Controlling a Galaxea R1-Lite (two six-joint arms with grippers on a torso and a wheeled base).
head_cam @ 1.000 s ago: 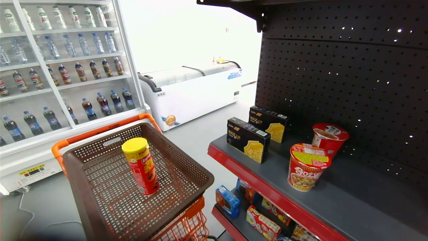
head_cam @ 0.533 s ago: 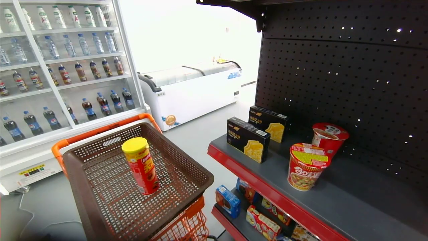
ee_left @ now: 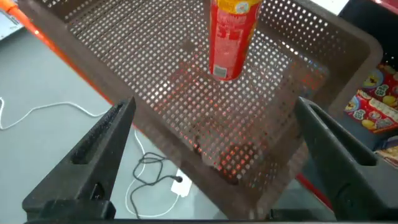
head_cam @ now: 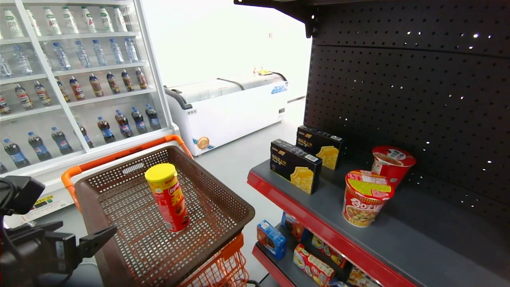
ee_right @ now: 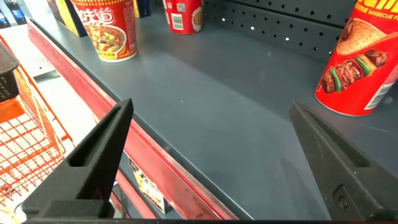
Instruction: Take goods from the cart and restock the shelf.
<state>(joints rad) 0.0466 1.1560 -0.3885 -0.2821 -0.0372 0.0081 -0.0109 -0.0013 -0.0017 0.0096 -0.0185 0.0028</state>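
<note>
The left gripper (ee_left: 214, 106) is being held wide open, with nothing in it, by the near left corner of the brown basket (head_cam: 217, 181) on the orange cart (head_cam: 119, 154). The chips can (head_cam: 167, 197) is standing upright inside the basket, beyond the fingers (ee_left: 106, 143) and apart from them. The right gripper (ee_right: 211, 109) is being held equally wide and empty over the grey shelf (ee_right: 236, 143), near a red snack canister (ee_right: 360, 62) and a noodle cup (ee_right: 112, 28).

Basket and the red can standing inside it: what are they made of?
Brown basket: looks like moulded plastic with a matte finish. It has even rows of small holes and a thick rounded rim.
Red can: probably a cardboard tube with a glossy printed wrap, since it shines a little. It could be metal.
Its yellow lid: most likely smooth plastic.
</note>
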